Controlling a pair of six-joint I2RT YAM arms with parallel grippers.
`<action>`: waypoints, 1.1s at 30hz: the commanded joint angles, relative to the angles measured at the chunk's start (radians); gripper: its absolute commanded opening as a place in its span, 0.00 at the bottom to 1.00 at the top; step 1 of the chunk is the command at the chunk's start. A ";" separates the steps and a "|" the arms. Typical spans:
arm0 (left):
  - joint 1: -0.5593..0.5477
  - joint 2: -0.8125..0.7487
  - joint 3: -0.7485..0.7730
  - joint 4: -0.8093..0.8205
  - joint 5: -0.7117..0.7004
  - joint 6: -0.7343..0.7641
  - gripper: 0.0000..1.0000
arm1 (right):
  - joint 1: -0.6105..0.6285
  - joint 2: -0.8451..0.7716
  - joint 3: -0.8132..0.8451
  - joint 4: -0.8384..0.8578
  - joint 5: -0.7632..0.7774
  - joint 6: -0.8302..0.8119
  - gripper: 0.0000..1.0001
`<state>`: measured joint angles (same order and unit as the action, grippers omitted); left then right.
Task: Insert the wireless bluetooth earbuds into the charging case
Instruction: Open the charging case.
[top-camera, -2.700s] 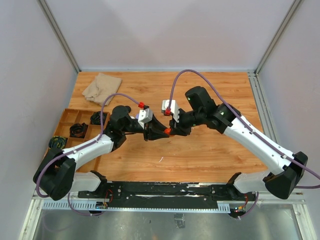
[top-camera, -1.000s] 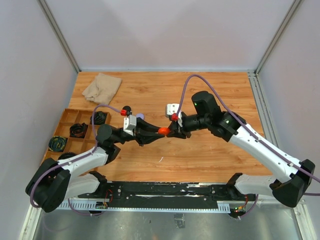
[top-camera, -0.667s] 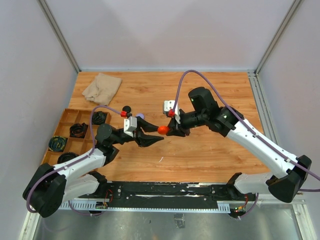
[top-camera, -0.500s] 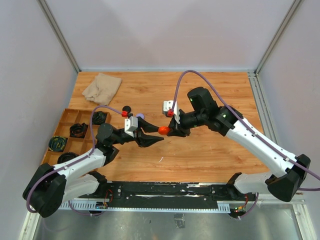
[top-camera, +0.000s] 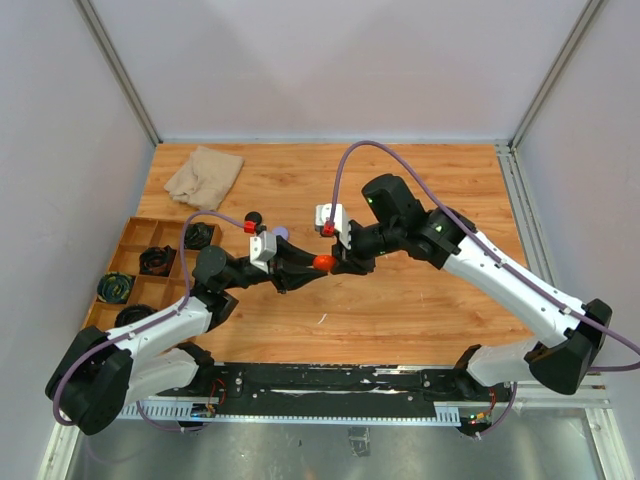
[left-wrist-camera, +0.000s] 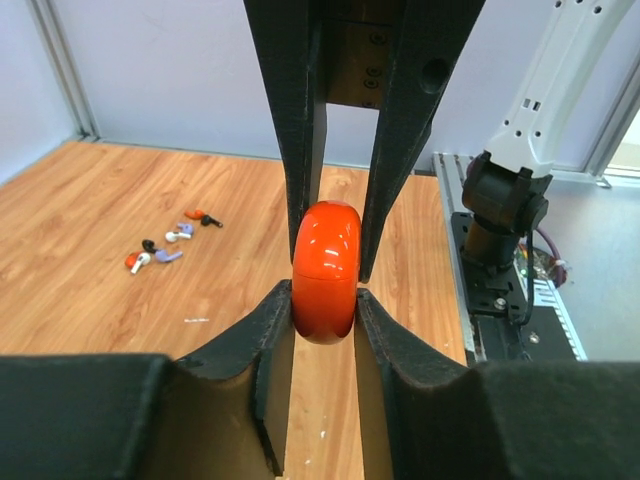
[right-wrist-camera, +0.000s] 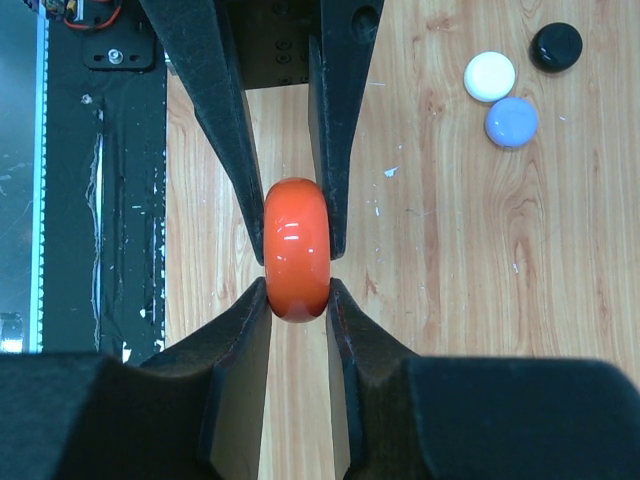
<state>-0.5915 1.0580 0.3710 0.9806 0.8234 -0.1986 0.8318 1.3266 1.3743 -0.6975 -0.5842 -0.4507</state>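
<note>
- The charging case (top-camera: 322, 262), a shiny orange-red round thing, hangs in the air over the middle of the tabletop (top-camera: 400, 330), pinched between the two arms.
- The left gripper (left-wrist-camera: 324, 300) reaches in from the left side, and its jaws are clamped on the case, one finger pressed to each flat side.
- The right gripper (right-wrist-camera: 297, 295) comes in from the opposite side, nose to nose with the left one. Its jaws are closed on the same case in the same way.
- The earbuds (left-wrist-camera: 178, 234) lie loose in a small scatter on the bare wood, well apart from the case: red, lilac, white and black bits. They show only in the left wrist view, and I cannot tell which part of the tabletop that is.
- Three round pucks sit close together just beyond the left gripper: white (right-wrist-camera: 490, 76), black (right-wrist-camera: 556, 46) and lilac (right-wrist-camera: 511, 122).
- A beige cloth (top-camera: 204, 172) lies crumpled in the far left corner.
- A wooden tray (top-camera: 130, 235) with compartments sits along the left edge, with dark coiled things in its compartments.
</note>
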 joint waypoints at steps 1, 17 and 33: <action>-0.005 0.000 0.009 0.015 0.020 0.007 0.27 | 0.025 0.017 0.039 -0.018 0.054 -0.022 0.01; -0.005 -0.024 -0.014 0.007 0.010 0.051 0.00 | 0.029 -0.084 -0.058 0.141 0.073 0.006 0.57; -0.005 -0.077 -0.066 0.006 0.006 0.164 0.00 | 0.029 -0.139 -0.091 0.235 0.207 0.033 0.60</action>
<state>-0.5915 1.0035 0.3260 0.9646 0.8185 -0.0887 0.8524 1.2251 1.2945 -0.5316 -0.4583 -0.4366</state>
